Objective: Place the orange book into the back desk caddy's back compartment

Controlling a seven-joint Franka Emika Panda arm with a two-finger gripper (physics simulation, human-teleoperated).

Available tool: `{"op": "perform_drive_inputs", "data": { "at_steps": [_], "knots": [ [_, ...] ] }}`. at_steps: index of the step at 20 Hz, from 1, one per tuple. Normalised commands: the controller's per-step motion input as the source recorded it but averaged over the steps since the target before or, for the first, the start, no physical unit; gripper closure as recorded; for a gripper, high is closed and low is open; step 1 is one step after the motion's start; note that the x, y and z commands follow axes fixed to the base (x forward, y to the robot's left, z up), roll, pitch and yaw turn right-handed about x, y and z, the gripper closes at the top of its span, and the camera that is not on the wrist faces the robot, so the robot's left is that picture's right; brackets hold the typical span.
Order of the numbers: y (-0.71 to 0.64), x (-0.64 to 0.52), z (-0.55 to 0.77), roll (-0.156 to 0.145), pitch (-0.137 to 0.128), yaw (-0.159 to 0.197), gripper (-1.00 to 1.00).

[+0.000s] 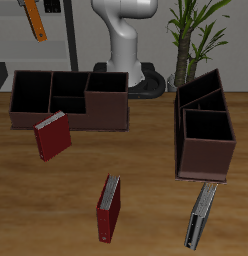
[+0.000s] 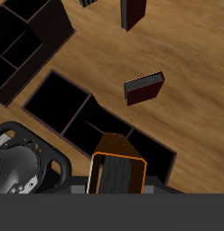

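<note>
The orange book (image 2: 118, 170) is held edge-on in my gripper (image 2: 118, 185), which is shut on it. In the exterior view the orange book (image 1: 34, 20) hangs tilted, high above the table near that view's upper edge, and most of the gripper is cut off there. The back desk caddy (image 1: 66, 102) is a long dark brown box seen broadside with open cells and a taller end section. Through the wrist camera, the back desk caddy (image 2: 64, 113) lies right beneath the book, its cells showing dark and empty.
A second brown caddy (image 1: 204, 130) stands end-on across the table. Two dark red books (image 1: 52, 135) (image 1: 109, 207) and a grey book (image 1: 200, 215) lie on the wood toward the front. The robot base (image 1: 124, 50) and a plant (image 1: 196, 35) stand at the back.
</note>
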Motion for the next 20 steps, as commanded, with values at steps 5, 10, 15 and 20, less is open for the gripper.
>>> {"op": "perform_drive_inputs", "data": {
  "at_steps": [5, 10, 15, 20],
  "knots": [
    [-0.20, 0.04, 0.20, -0.061, -0.016, 0.183, 1.00],
    [-0.13, 0.09, 0.06, -0.037, -0.001, 0.245, 1.00],
    [-0.15, 0.04, 0.03, -0.042, -0.029, 0.188, 1.00],
    [-0.04, 0.01, -0.01, -0.024, -0.058, 0.288, 1.00]
  ]
}}
